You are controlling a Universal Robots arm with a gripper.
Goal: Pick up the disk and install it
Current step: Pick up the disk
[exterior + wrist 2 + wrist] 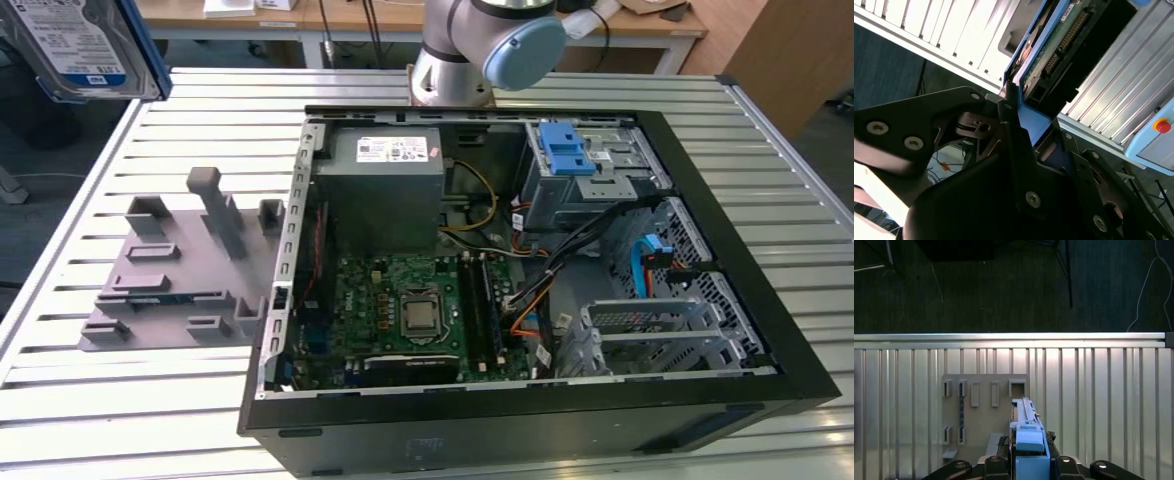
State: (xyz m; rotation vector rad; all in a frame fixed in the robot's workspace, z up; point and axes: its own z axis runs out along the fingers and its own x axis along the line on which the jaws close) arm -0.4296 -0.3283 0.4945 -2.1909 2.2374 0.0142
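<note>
- Claw [1029, 462]: closed on the disk, its dark fingers [1010, 120] pressed to either side of the blue carrier rails.
- Disk [1026, 427]: held in the claw and clear of the surface. It is edge-on in the first wrist view, and its circuit board and connector end [1056, 47] jut out past the fingertips in the second wrist view. The label face [74, 45] shows in the exterior view.
- Surface [1104, 405]: slatted metal, lying beyond the held disk.
- Grey fixture plate [984, 415]: has upright slots and sits on the surface directly past the claw's tip.
- Computer case [747, 330]: open, on the same surface, well apart from the claw.
- Drive cage [581, 170]: grey with blue tabs, inside the case.
- Power supply box [387, 170]: grey, inside the case.
- Motherboard [407, 315]: inside the case.
</note>
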